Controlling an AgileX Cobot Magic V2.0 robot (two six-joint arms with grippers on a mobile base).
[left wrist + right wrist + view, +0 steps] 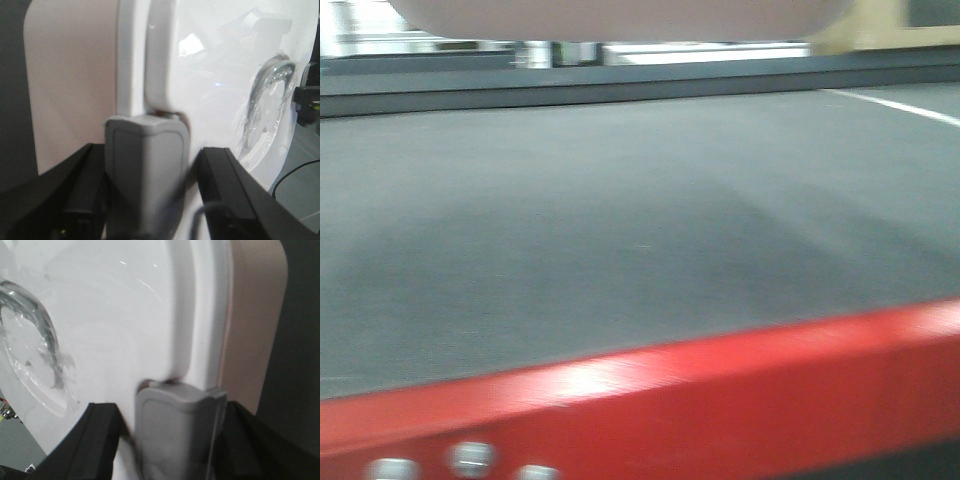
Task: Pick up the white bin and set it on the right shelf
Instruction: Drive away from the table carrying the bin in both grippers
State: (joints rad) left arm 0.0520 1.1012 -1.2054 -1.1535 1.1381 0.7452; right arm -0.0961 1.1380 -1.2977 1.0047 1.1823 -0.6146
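The left hand (152, 152) is closed on the grey clip (142, 175) at one end of the white bin (215, 65), with a black finger on each side. The bin sits between the two hands. Its pale bottom shows high above the dark mat (620, 220), not touching it. The right hand (172, 410) squeezes the other clip (175, 435) the same way.
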